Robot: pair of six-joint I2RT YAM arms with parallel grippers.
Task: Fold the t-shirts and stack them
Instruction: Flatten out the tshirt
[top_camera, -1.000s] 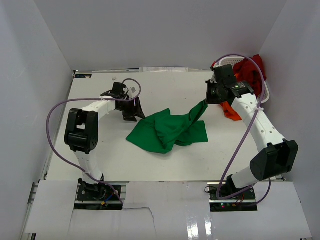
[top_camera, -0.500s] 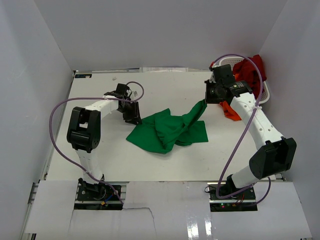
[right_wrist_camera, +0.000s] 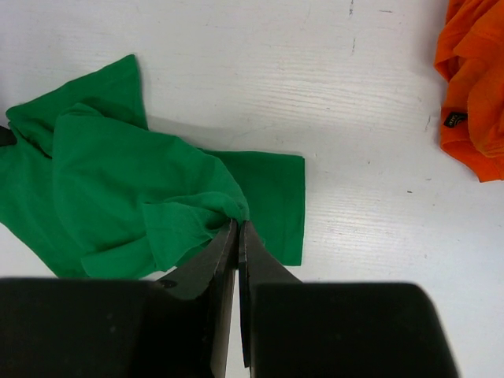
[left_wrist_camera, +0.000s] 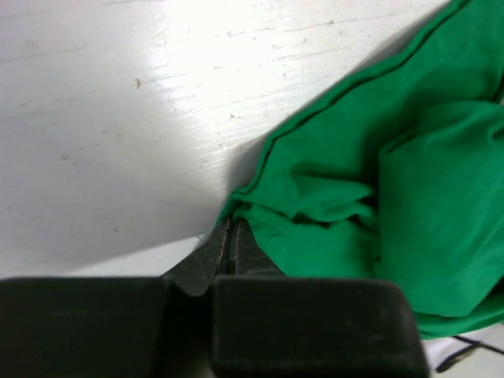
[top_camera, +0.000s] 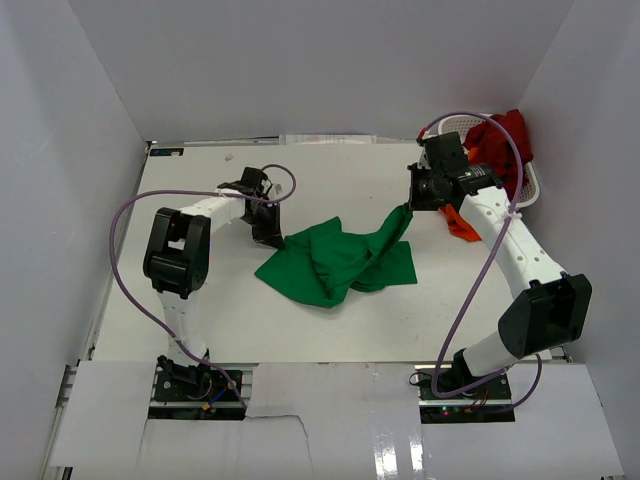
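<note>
- The crumpled bright green cloth t-shirt [top_camera: 335, 262] is pinched and lifted at one edge by the right gripper [right_wrist_camera: 237, 226], apparently for spreading.
- Its opposite corner is pinched by the left gripper [left_wrist_camera: 230, 230].

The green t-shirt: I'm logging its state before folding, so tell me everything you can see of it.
The green t-shirt is soft, plain bright green cloth, crumpled and unfolded, lying in the middle of the table with overlapping folds and a stitched hem showing. The right gripper pinches a bunched fold, holding that end up off the surface; the left gripper has its fingers closed on the opposite corner. Nothing else touches it.
</note>
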